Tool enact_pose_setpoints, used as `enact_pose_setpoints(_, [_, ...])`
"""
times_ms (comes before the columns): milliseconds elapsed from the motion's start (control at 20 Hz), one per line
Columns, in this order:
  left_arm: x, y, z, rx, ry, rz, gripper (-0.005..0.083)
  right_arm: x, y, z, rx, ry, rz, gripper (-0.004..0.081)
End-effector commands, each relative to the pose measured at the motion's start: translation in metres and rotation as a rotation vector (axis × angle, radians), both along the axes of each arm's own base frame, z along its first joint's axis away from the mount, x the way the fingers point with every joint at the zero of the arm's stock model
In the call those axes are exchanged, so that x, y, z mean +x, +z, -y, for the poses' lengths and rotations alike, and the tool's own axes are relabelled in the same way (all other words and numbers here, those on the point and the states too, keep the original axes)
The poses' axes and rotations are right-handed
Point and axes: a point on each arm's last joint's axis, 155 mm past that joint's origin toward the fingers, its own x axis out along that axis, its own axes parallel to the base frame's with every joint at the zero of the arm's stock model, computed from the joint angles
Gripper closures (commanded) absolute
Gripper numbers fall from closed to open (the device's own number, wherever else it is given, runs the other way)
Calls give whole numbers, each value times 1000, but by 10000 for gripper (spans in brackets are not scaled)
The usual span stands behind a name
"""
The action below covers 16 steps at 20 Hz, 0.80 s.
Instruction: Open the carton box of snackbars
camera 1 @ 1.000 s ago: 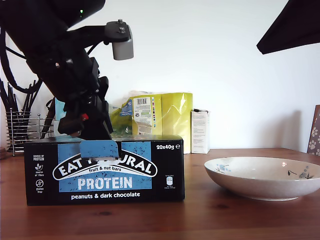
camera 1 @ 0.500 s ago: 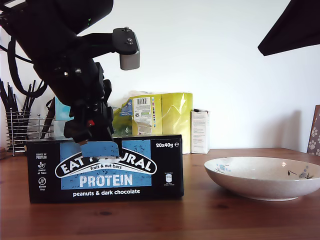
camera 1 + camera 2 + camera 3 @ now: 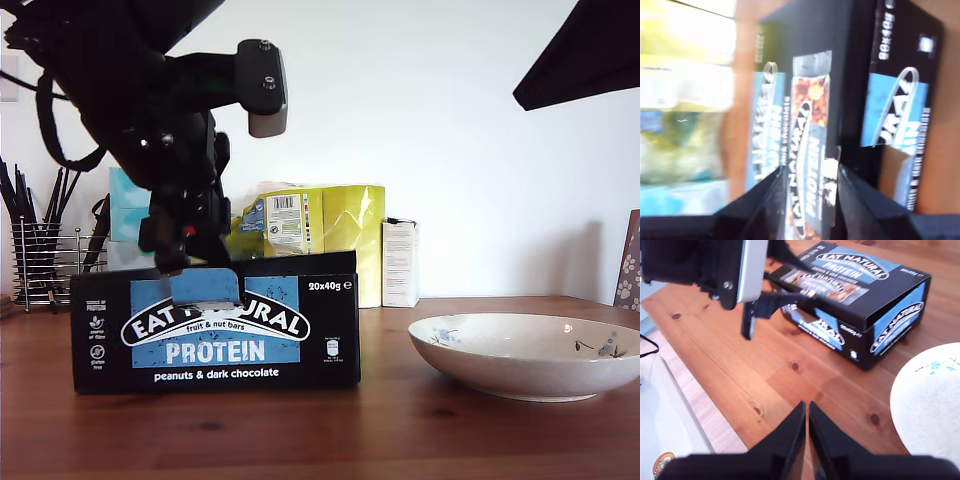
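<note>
Since a second ago the carton box (image 3: 320, 330) has slid toward the exterior view's right, and its top edge has come up with my first gripper (image 3: 195, 268), which pinches the blue tab (image 3: 200, 288). The long axis of the box runs across that view, just under this gripper. My second gripper (image 3: 807, 437) is pressed together, holds nothing, and hangs well apart over the wooden table (image 3: 400, 430). The bowl (image 3: 520, 365) stands near, so I judge that more pulling may drag the box toward it.
</note>
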Motion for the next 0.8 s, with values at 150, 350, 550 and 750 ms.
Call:
enact_pose_setpoints(150, [23, 77, 6, -74, 7, 184, 490, -2, 7, -4, 12, 19, 11, 783])
enact_pose_setpoints(350, [47, 143, 0, -171, 61, 291, 490, -3, 6, -4, 10, 20, 7, 783])
enact_pose_setpoints(550, [57, 171, -18, -296, 187, 292, 503, -4, 6, -4, 9, 22, 6, 783])
enact_pose_setpoints(750, [17, 105, -10, -282, 140, -44, 804, -3, 6, -4, 9, 22, 8, 783])
